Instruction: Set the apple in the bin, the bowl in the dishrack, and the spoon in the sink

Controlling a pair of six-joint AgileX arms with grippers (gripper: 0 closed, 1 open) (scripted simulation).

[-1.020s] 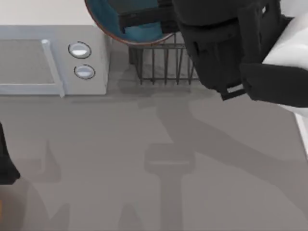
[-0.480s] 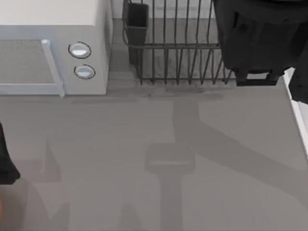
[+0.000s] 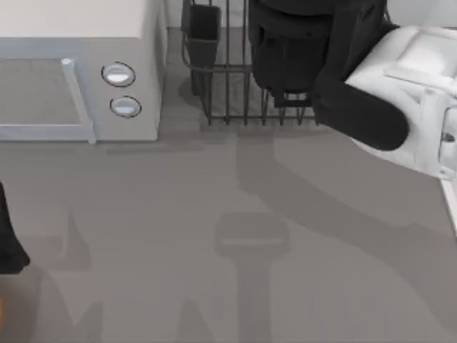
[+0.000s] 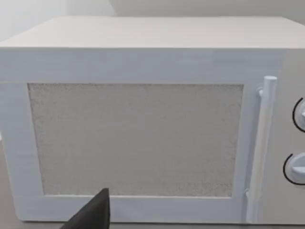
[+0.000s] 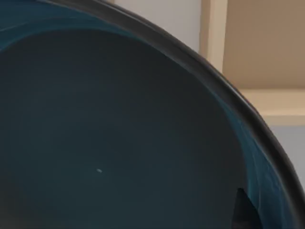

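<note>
Dark wire: the large metal dishrack (image 3: 235, 86) w/ upright bars stands at the table's far edge, just right of the white microwave w/ two round knobs (image 3: 78, 71); its dark rectangular utensil cup (image 3: 203, 32) is at the rack's near-left corner. My right arm (image 3: 371, 86) hangs over the rack, covering much of it from above. In the right wrist view, the wide round bowl, blue inside w/ a dark-looking rim (image 5: 119, 133), sits very close to the camera, so prob. it's in the right pincer's grip, but I cannot tell for sure; only one dark fingertip is visible.

Progress, as I judge it: bowl step under way, bowl not yet seen resting in the rack. Apple and spoon steps can't be judged from here.

Left arm (image 3: 8, 243) is parked at the table's left edge, facing the microwave door (image 4: 138, 138); its pincer's state I cannot tell either.
</note>
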